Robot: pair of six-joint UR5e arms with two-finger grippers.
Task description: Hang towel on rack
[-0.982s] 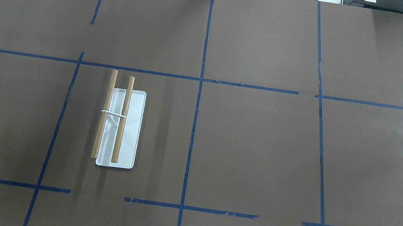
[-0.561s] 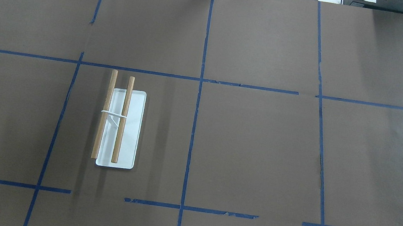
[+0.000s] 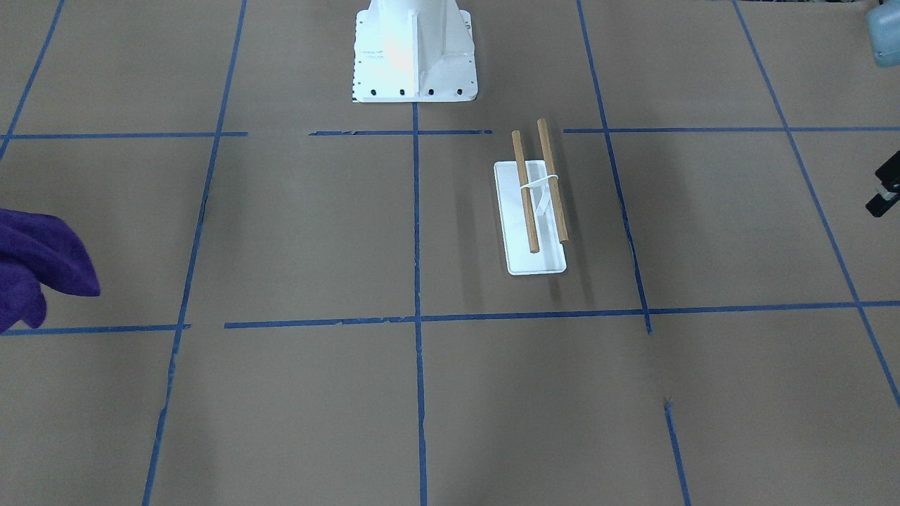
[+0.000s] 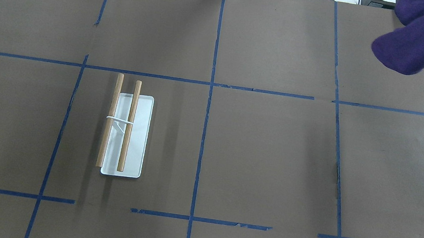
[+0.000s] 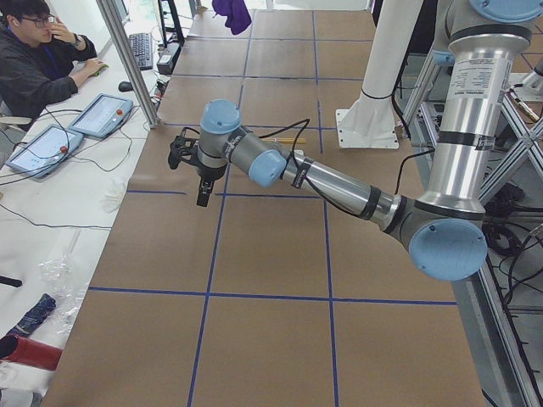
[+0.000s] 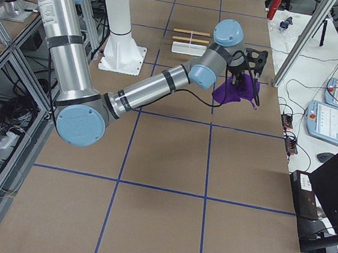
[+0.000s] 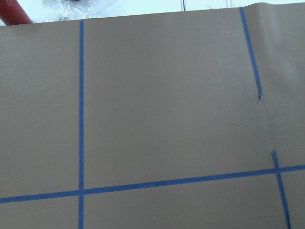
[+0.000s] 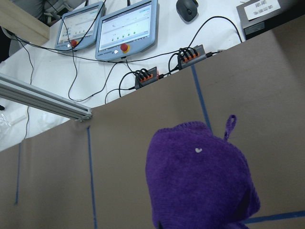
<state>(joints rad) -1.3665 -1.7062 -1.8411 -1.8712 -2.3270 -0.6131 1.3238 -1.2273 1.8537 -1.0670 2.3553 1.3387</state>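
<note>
Towel (image 4: 414, 39): one, aloft; rack (image 4: 137, 141): one, carrying two wooden rods (image 4: 129, 124).

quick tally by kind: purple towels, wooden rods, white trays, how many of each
towel: 1
wooden rods: 2
white tray: 1
total: 4

We see the purple towel (image 3: 39, 270) bunched at the view's left edge, well apart from the rack (image 3: 538, 261), whose two wooden rods (image 3: 525, 197) lie above its white tray on the table (image 3: 295, 225).
</note>
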